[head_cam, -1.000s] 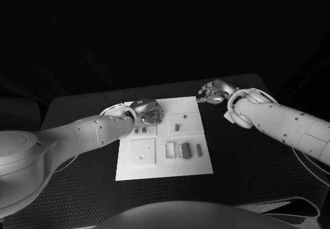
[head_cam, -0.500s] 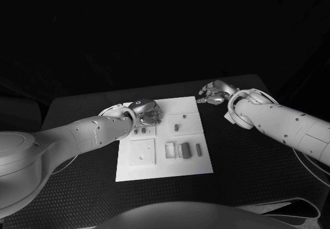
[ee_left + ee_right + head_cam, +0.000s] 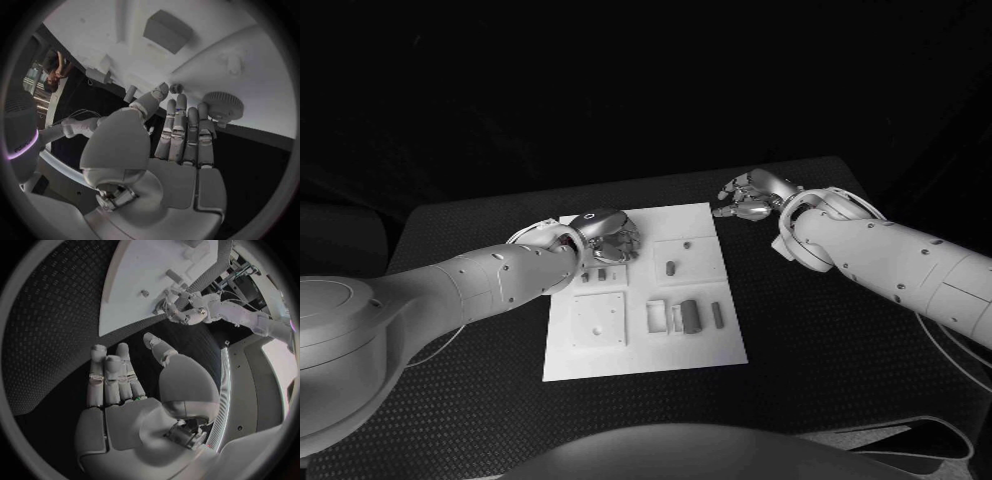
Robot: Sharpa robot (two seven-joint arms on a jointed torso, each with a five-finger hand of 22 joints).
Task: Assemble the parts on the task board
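My left hand hangs over the far-left corner of the task board, and from my left wrist its fingers lie straight and side by side with a small dark piece between their tips and the thumb. I read that hand as partly closed, with that piece at its fingertips. My right hand is off the board altogether, above the black table just past the board's far-right corner. Its fingers are also stretched out but hold nothing.

The parts are where the next move gets decided. A group of them lies in the near half of the board, right of centre, as a few short bars set side by side, each with its long axis running near to far. A smaller slotted piece sits further back in the right half, also lengthwise near to far. Just nearside of my left hand there are a couple of little pieces at the board's left edge (too small for me to tell their shape).

So the left hand is the nearer one to anything on the board. Those little pieces lie almost under it, towards me, while the bar group lies nearer and to its right. My right hand would have to come left and nearer, across the board's edge, to reach the bars. I judge that a grasp on the bars should close across their short width.
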